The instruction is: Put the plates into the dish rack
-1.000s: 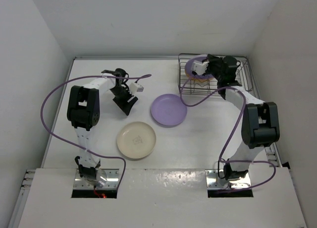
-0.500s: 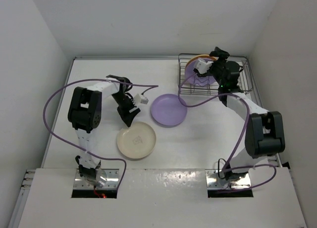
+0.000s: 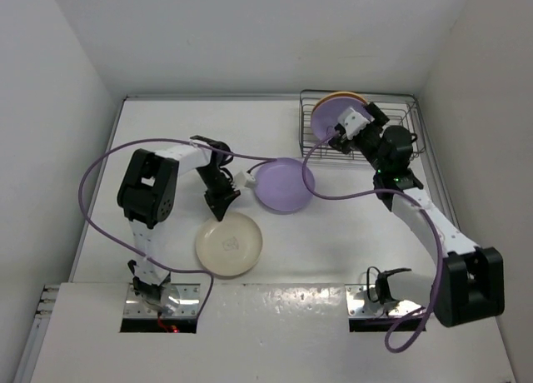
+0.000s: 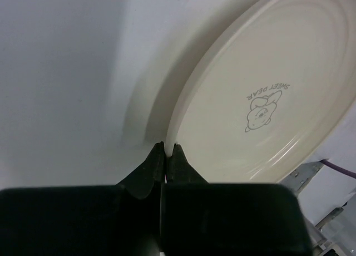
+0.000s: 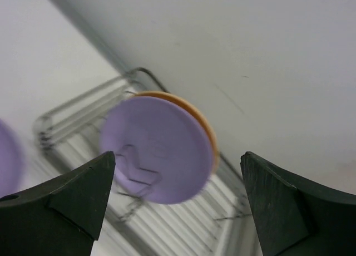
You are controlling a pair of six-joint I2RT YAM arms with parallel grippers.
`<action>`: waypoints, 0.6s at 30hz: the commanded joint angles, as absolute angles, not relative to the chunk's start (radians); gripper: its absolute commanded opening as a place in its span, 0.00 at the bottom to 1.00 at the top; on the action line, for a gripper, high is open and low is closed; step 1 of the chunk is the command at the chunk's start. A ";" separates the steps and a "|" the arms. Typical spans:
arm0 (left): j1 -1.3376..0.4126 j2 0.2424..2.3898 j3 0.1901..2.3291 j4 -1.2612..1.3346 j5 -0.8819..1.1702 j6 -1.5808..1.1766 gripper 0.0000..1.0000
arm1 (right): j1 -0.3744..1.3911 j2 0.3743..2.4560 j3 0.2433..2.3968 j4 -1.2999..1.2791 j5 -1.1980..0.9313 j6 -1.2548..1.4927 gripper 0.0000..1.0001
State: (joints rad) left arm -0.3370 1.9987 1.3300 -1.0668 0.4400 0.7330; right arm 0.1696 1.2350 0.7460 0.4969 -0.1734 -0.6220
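Wire rack [image 3: 406, 110] holds lavender plate [image 3: 323, 116], orange plate [image 3: 343, 96].

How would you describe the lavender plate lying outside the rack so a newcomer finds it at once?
Start at the dish rack in the far right corner of the table, then look left and nearer, to mid-table: the lavender plate lies flat there. The second lavender plate stands upright in the rack in front of the orange plate, and the cream plate outside the rack differs in colour.
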 commanded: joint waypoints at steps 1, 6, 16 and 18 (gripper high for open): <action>-0.341 1.933 1.409 -1.129 0.437 0.758 0.00 | 0.186 1.167 0.839 0.203 -0.402 -0.384 0.94; -0.331 1.868 1.675 -1.232 0.428 0.732 0.00 | 0.273 1.238 0.960 -0.035 -0.615 -0.084 0.88; -0.437 1.790 1.947 -1.197 0.371 0.583 0.00 | 0.529 1.460 0.997 0.197 -0.434 0.192 0.80; -0.437 1.764 1.937 -1.186 0.386 0.574 0.00 | 0.525 1.514 1.054 0.151 -0.398 0.210 0.65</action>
